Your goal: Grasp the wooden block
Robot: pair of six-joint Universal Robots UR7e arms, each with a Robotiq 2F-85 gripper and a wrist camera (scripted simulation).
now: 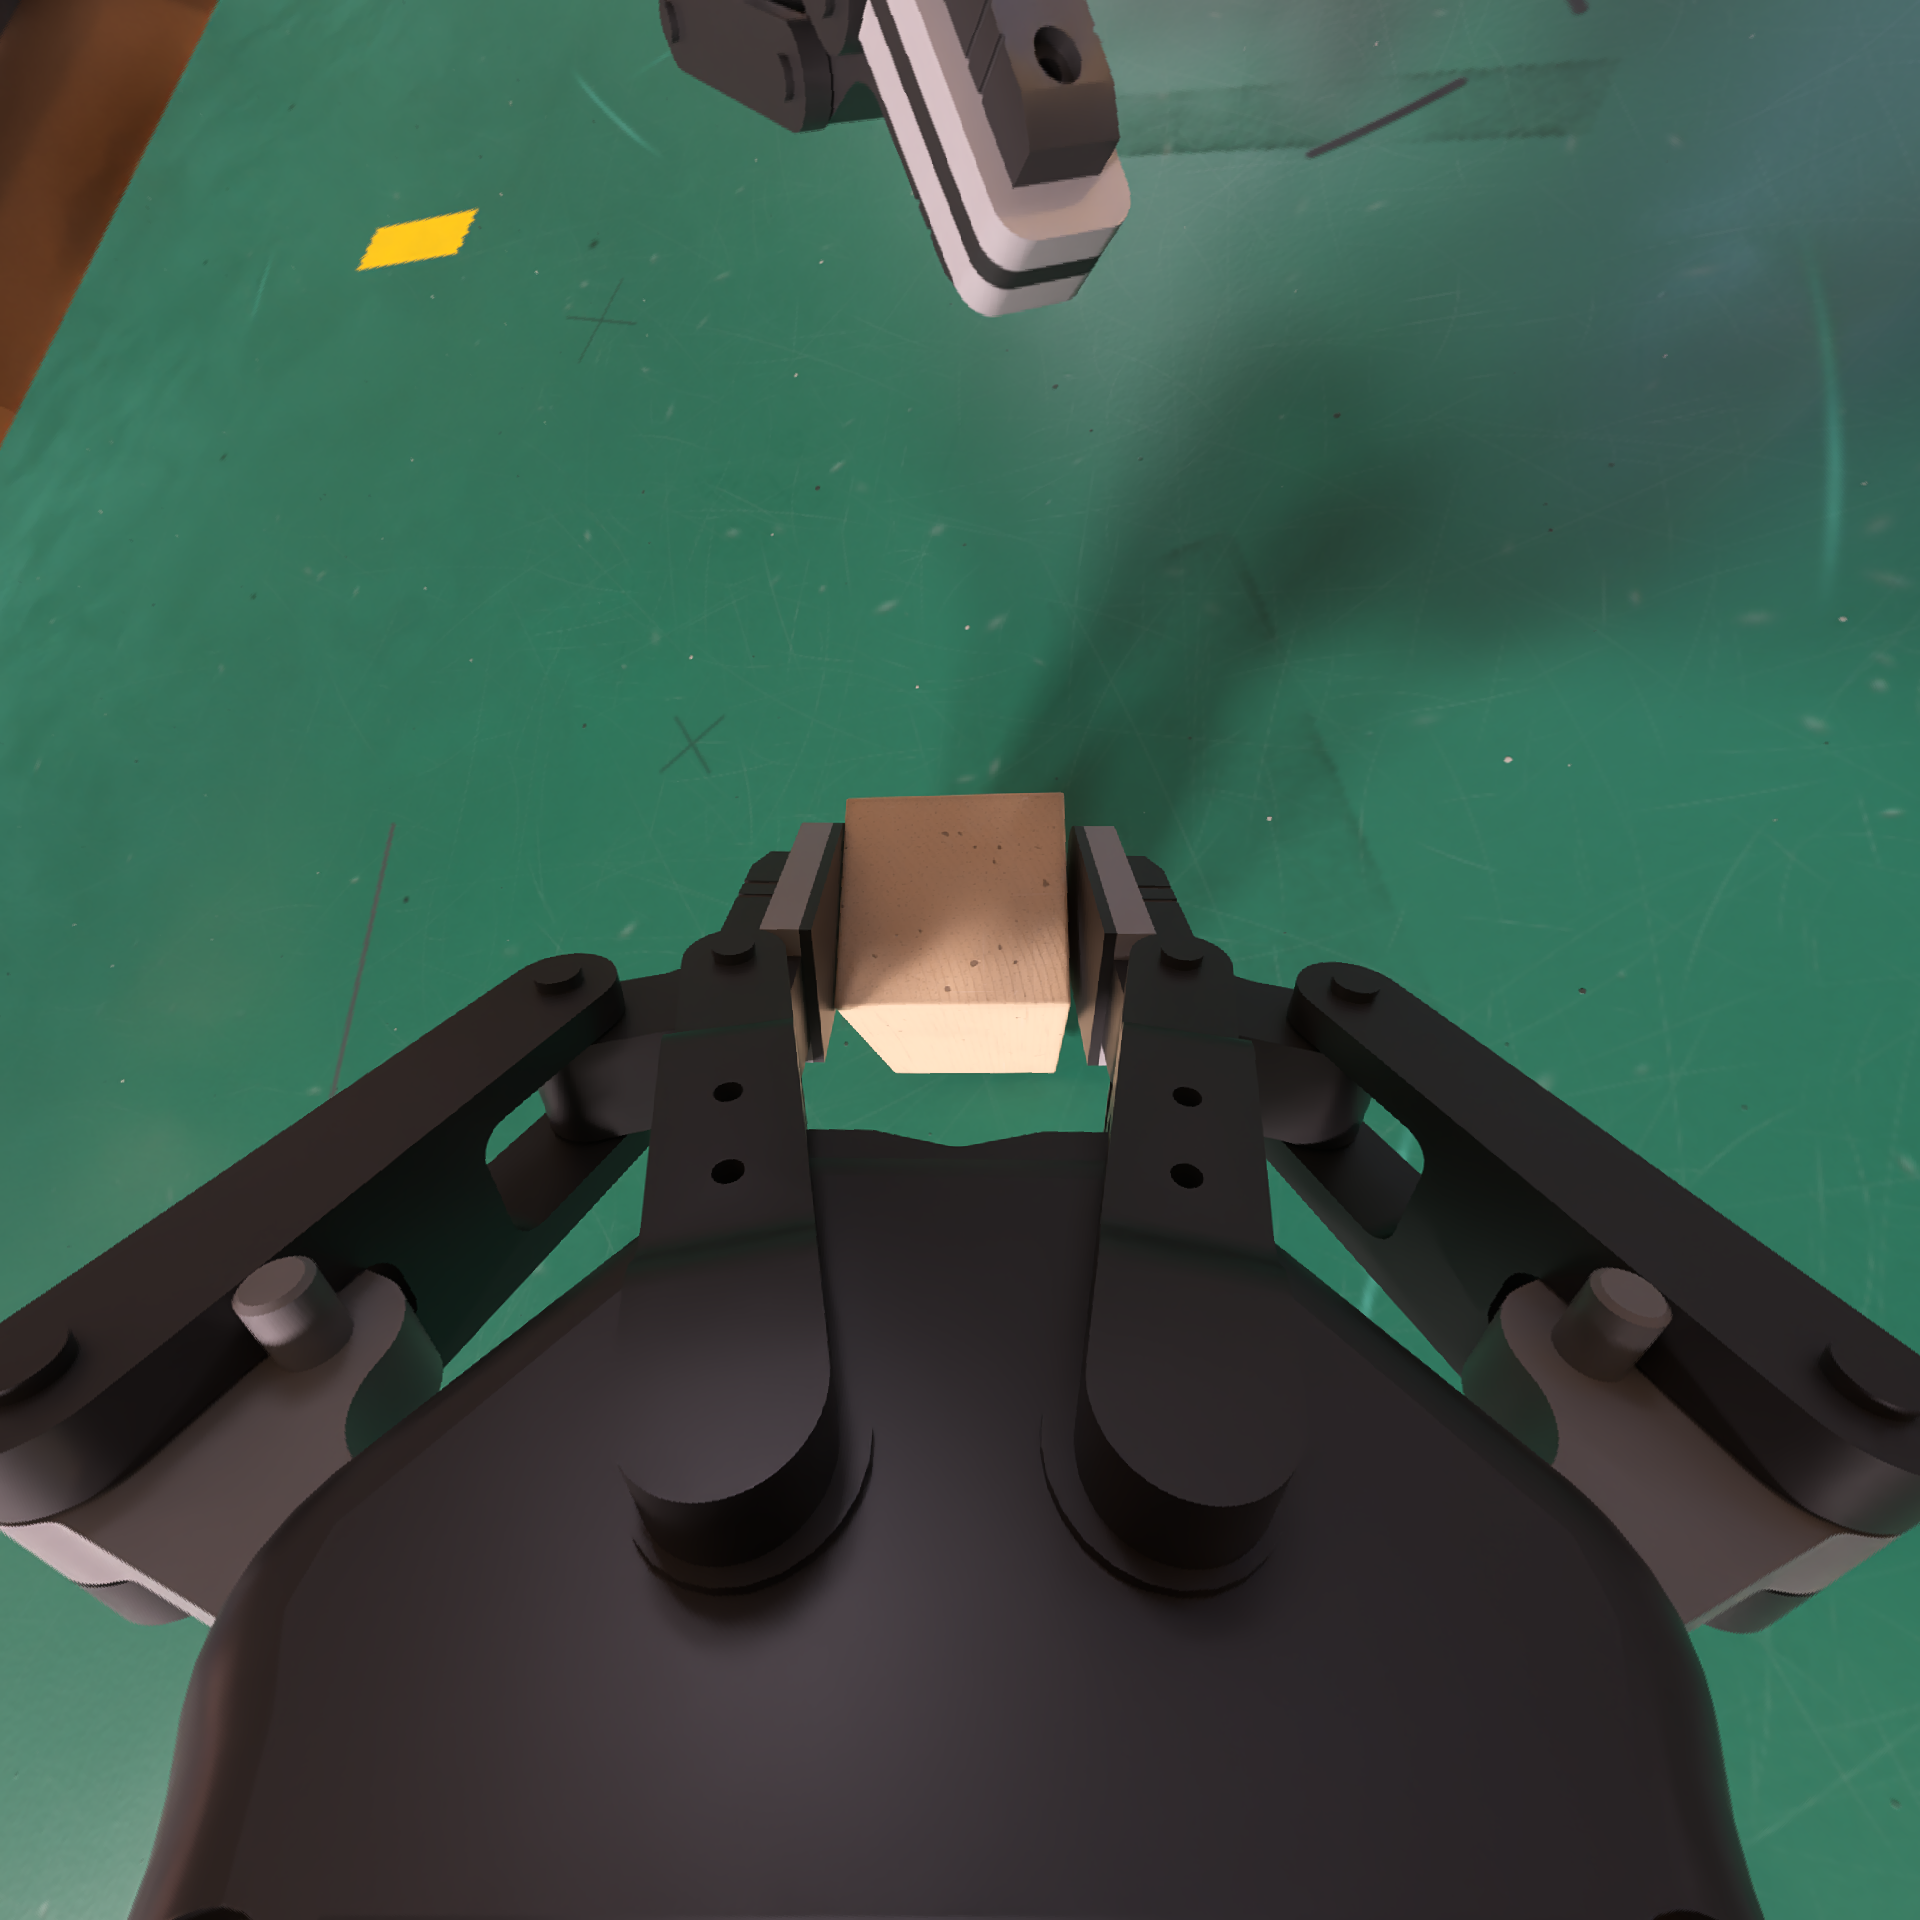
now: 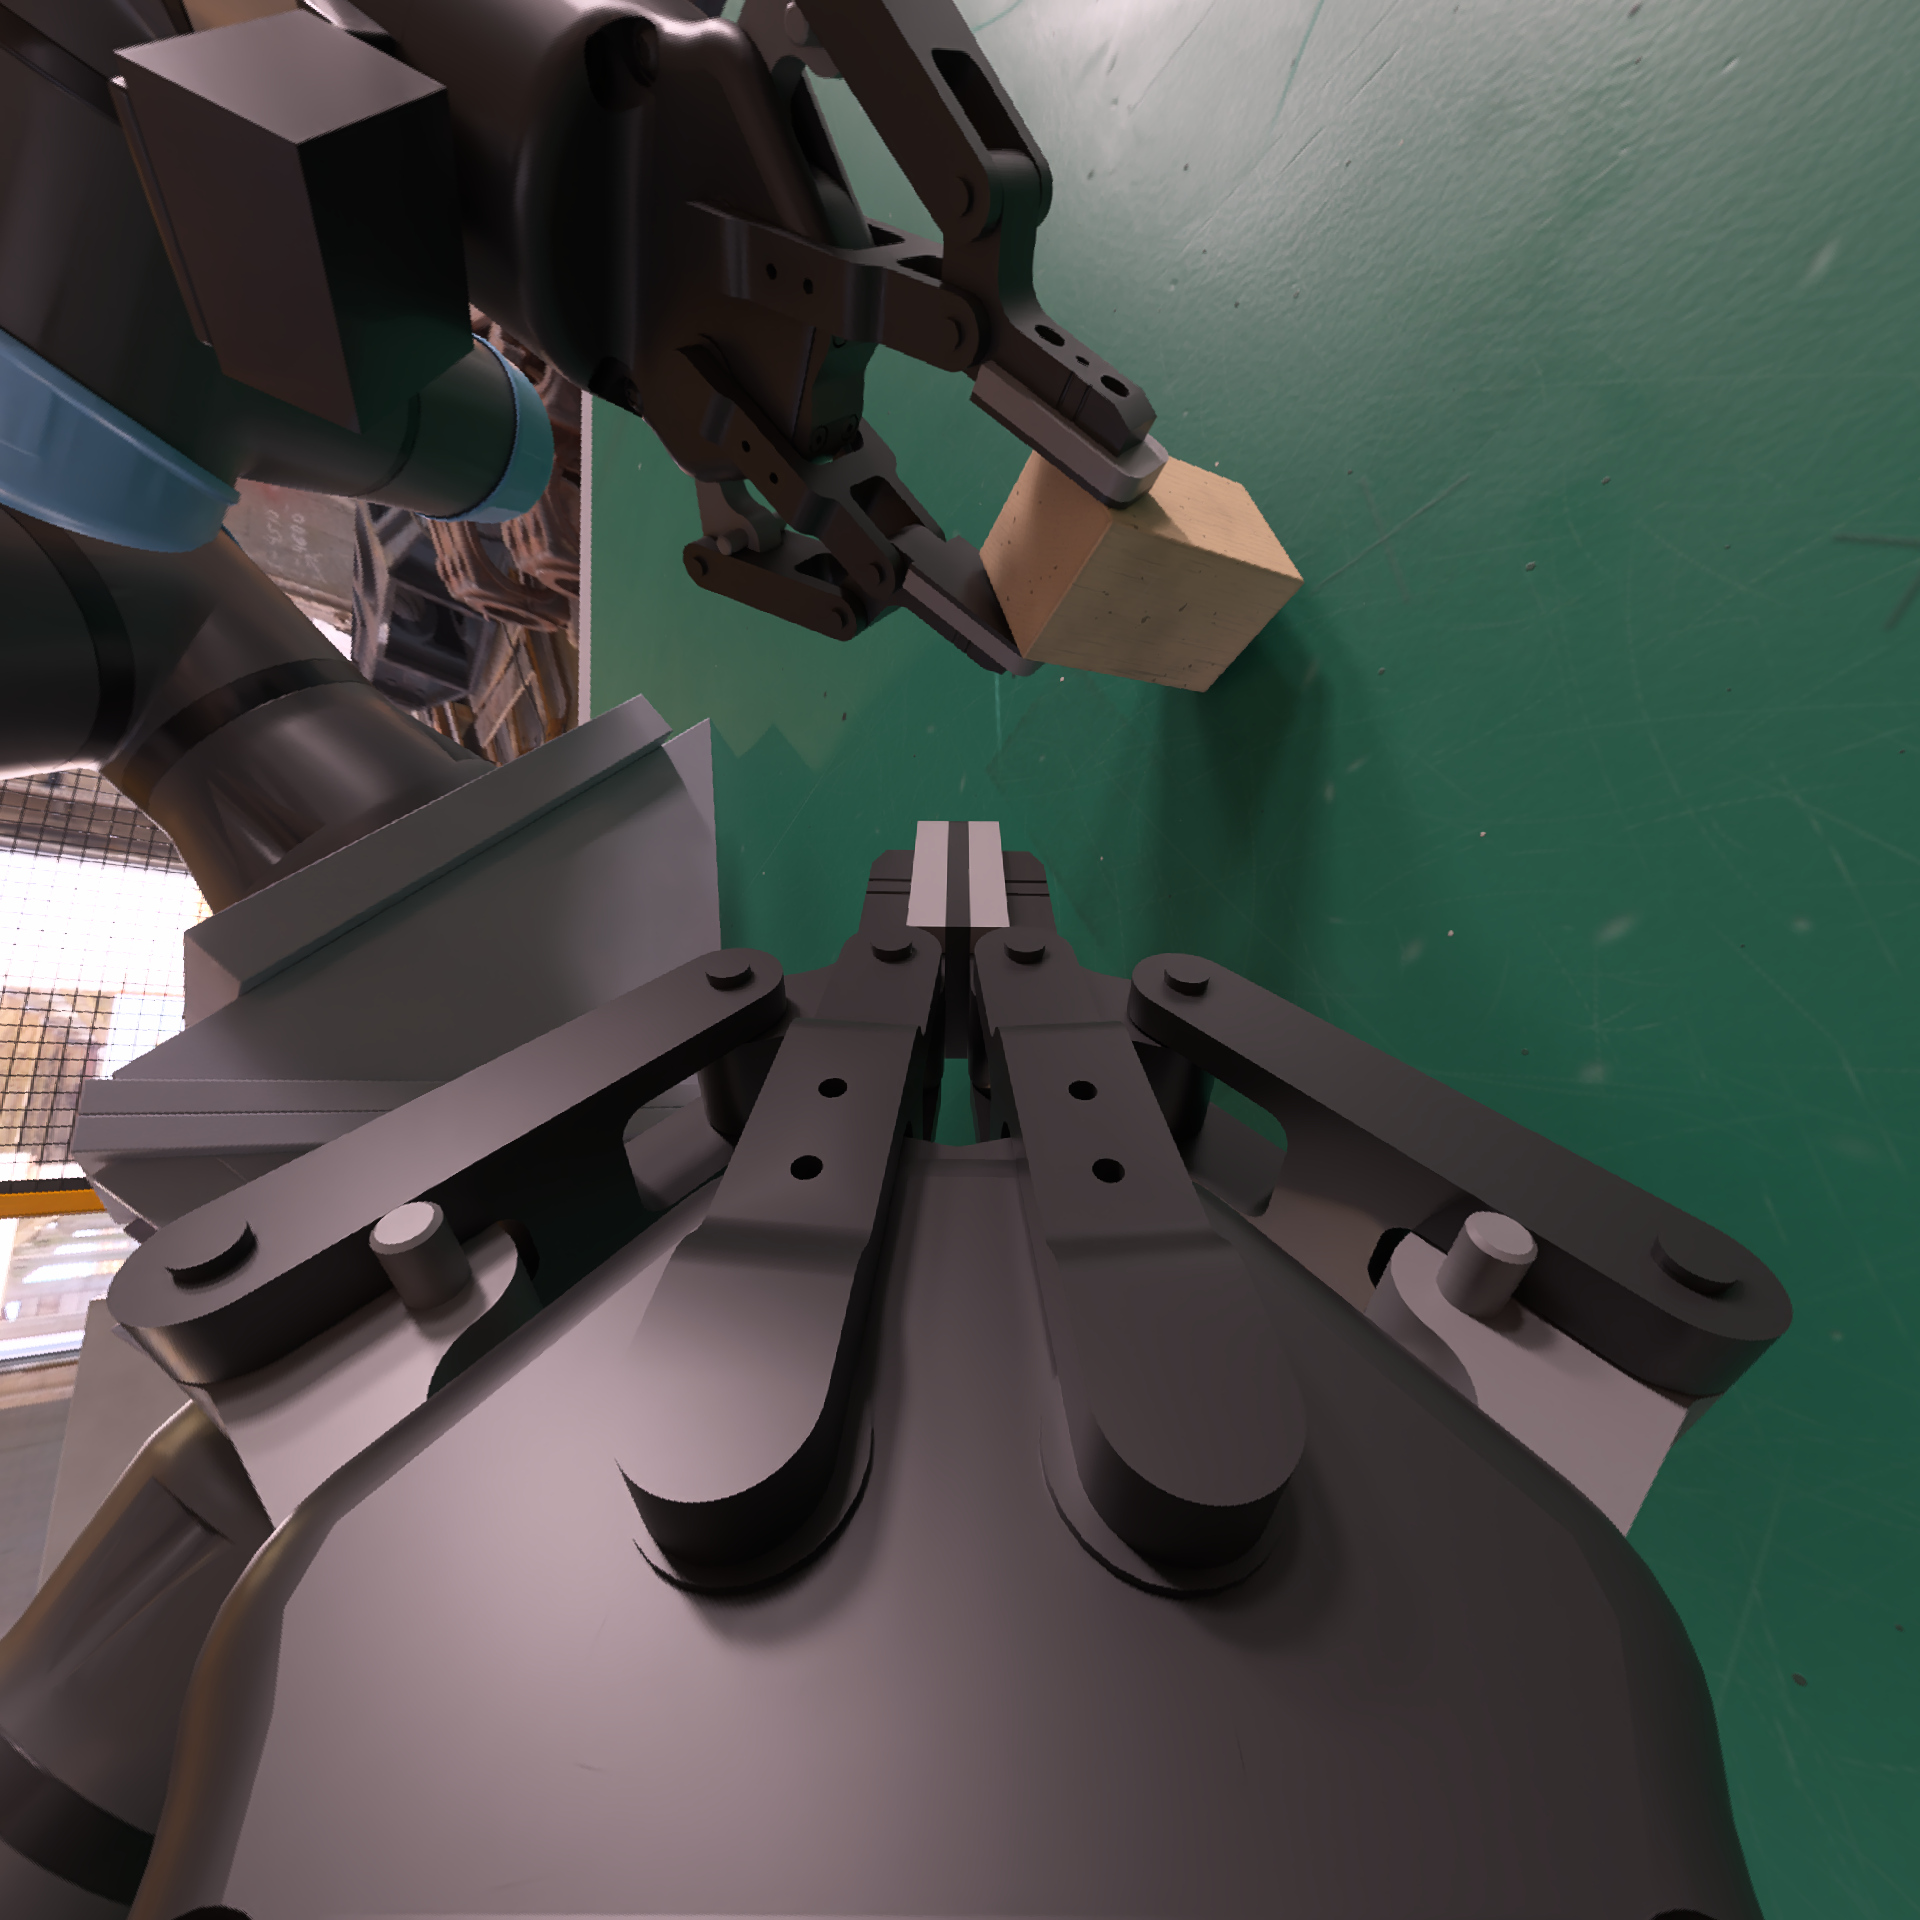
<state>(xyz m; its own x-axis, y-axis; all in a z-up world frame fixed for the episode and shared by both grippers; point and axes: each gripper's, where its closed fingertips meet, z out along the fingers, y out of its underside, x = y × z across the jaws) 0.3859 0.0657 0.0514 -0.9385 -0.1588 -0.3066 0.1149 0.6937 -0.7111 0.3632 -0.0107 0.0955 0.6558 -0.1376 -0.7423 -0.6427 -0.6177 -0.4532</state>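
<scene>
Between the left gripper point(image 1: 954, 925) pads, wooden block point(image 1: 954, 914) clamped over green table point(image 1: 520, 582), right gripper point(image 2: 958, 873) closed empty nearby.

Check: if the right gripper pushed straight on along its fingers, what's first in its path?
Likely the bare green table. The right gripper is shut and empty; the block, held by the left gripper, looks off-line, though depth is unclear.

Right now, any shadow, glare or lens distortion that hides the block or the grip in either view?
Left wrist view: the wooden block is lit at its near end, shaded farther along, edges clear between the left gripper; soft shadow on the green mat beyond; wide-angle stretch at the borders. Right wrist view: block sharp and evenly lit; the window is blown out; right gripper unobscured.
</scene>
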